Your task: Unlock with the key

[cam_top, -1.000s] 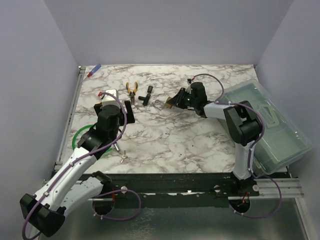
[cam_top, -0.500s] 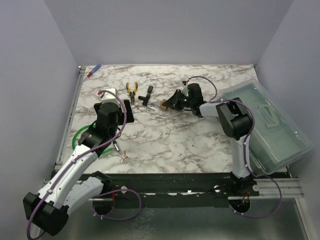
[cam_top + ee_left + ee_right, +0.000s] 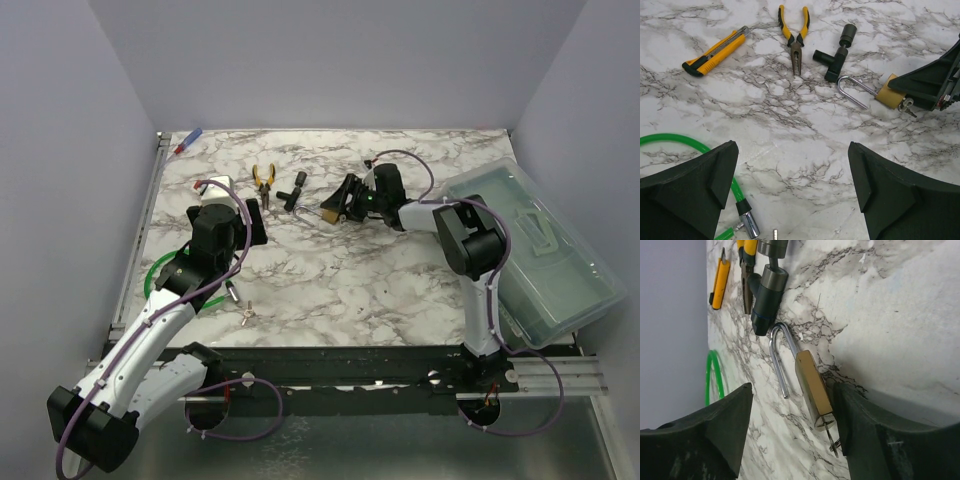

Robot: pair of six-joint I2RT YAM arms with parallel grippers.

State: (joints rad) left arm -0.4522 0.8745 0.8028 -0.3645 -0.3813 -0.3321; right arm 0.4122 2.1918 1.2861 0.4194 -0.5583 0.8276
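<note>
Padlock (image 3: 812, 389) lies between the wide-spread fingers of the right claw (image 3: 792, 395), close against one of them, shackle (image 3: 776, 357) open, key (image 3: 830, 437) in its base; the left claw (image 3: 792, 150) hangs wide and empty, well apart

Key (image 3: 829, 439): its head shows at the padlock's base, clear of the fingers of the right claw (image 3: 791, 392).
Padlock from above: partly covered by that claw; much of the brass body shows.
Pliers (image 3: 746, 285): handles cut off by the top edge in the right wrist view.
Green hose (image 3: 680, 141): runs off the left edge, then goes behind the left claw (image 3: 791, 150).
Small metal piece (image 3: 245, 312) on the bench (image 3: 330, 290): too small to identify.
</note>
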